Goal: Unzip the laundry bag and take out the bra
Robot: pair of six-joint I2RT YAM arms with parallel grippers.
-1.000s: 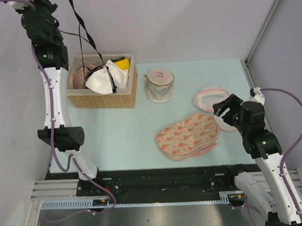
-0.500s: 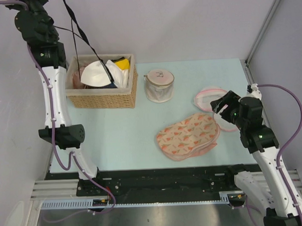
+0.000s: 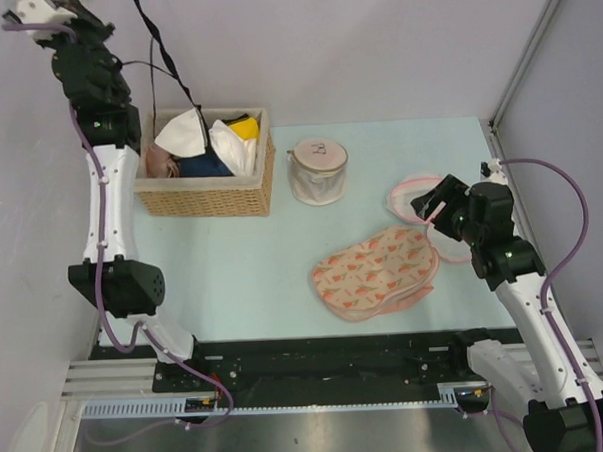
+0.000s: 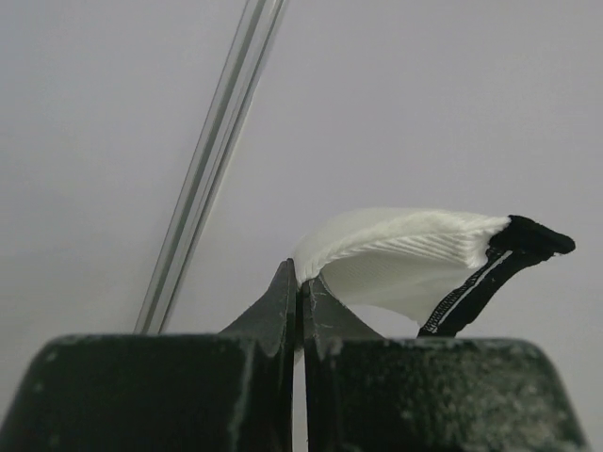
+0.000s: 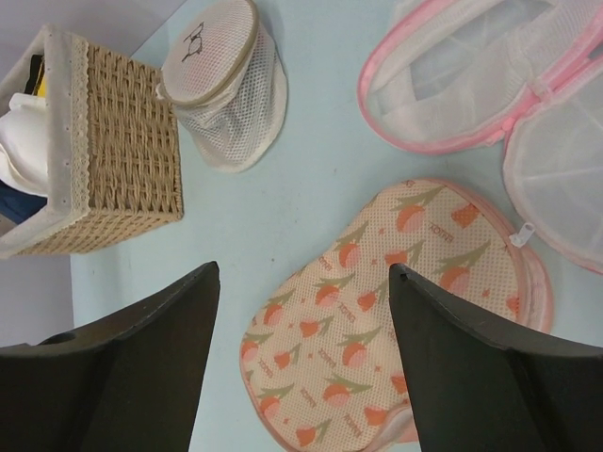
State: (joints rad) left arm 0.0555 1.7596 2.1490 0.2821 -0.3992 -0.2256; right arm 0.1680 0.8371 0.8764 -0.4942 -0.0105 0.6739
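High above the wicker basket, you had the left gripper pinched shut on a fold of the bra, so its black straps hung down over the basket, seemingly lifted out of it. The laundry bag lay flat on the table, well apart from that gripper, beneath your right gripper, whose jaws stood wide and empty.
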